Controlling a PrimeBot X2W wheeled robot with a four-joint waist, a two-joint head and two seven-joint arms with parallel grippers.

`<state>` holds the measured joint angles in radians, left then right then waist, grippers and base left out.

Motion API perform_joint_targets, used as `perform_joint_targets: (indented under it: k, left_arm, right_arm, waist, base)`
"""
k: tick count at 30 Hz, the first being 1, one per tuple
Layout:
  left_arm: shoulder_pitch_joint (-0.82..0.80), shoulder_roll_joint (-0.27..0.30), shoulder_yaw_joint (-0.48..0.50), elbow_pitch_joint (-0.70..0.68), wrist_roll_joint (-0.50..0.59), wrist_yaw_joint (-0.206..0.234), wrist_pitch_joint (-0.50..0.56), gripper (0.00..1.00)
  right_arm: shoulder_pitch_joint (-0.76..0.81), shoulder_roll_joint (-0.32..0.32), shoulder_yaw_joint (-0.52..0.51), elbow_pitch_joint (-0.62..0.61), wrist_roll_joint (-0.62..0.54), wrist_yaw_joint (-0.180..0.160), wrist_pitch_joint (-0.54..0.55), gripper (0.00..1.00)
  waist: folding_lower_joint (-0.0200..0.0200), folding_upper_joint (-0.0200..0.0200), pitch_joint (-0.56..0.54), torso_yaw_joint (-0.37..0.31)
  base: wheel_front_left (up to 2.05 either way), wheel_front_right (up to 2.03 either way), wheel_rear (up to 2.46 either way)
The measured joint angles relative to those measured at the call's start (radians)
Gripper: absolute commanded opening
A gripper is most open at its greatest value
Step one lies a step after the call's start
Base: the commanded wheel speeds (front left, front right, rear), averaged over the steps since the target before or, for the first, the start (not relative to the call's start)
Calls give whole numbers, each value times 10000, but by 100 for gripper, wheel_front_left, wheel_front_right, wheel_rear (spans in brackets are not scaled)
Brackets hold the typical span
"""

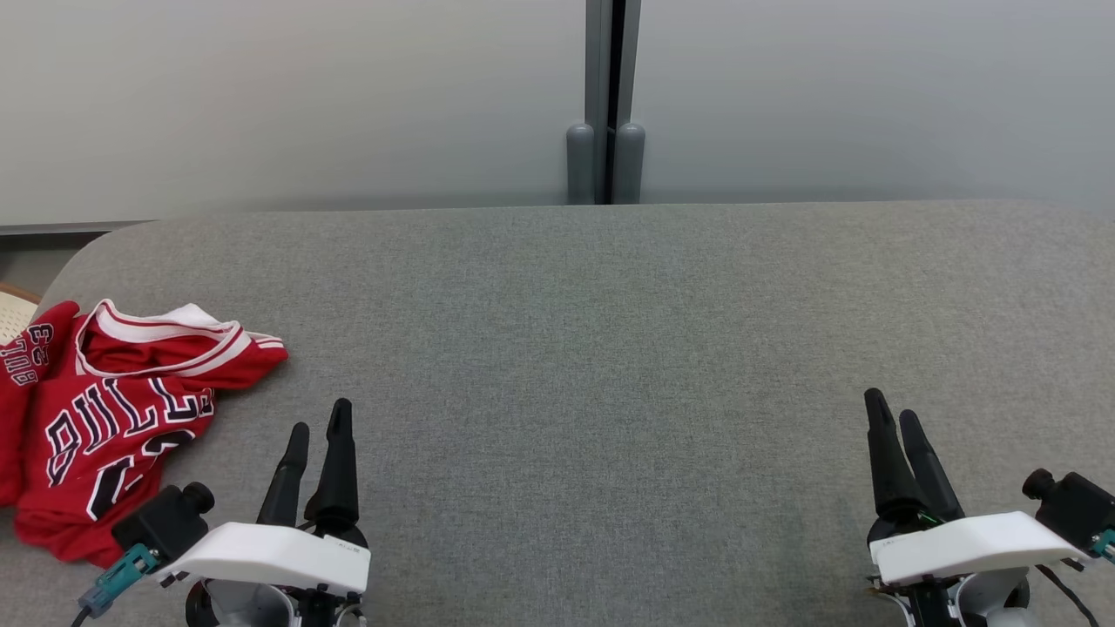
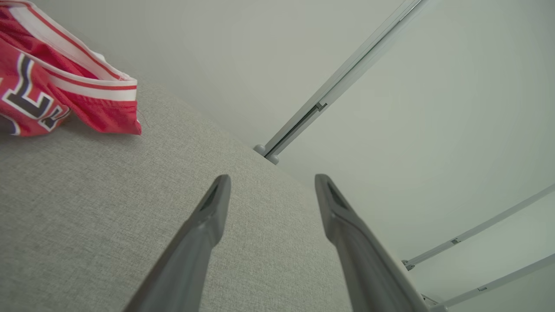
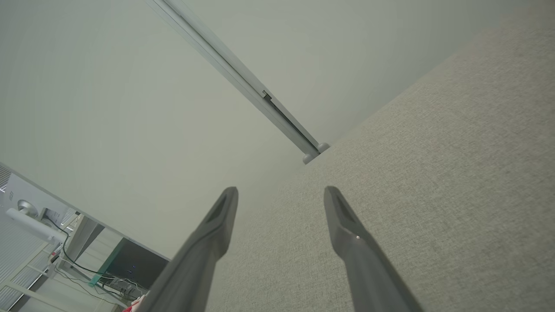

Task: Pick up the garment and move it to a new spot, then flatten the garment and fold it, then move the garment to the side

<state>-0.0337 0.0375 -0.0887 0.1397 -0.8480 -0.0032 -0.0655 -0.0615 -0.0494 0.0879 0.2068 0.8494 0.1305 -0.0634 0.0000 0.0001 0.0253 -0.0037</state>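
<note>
The garment (image 1: 104, 418) is a red basketball jersey with white trim and black-and-white lettering, lying crumpled at the left edge of the grey fabric table (image 1: 610, 348). Its trimmed corner also appears at the top left of the left wrist view, garment (image 2: 52, 86). My left gripper (image 1: 320, 418) hovers just right of the jersey, open and holding nothing; in its own view the left gripper (image 2: 271, 177) has a wide gap between its fingers. My right gripper (image 1: 890, 407) rests at the lower right over bare fabric, open and empty, as the right gripper (image 3: 281, 190) shows in its wrist view.
A pale wall stands behind the table, split by a grey vertical post (image 1: 605, 104) at the far edge. The table's rounded left corner (image 1: 96, 244) drops off near the jersey. The right wrist view catches a dark box and cables (image 3: 130, 268) on the floor beyond the table.
</note>
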Motion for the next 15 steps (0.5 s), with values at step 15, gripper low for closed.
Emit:
perform_joint_targets:
  k: [15]
  left_arm:
    - [70, 27, -560, -334, 1939, 370, -468, 100]
  right_arm:
    - [12, -35, 454, -190, -1965, 2, -460, 100]
  waist:
    - [0, 0, -40, 25]
  base:
    - [0, 0, 0]
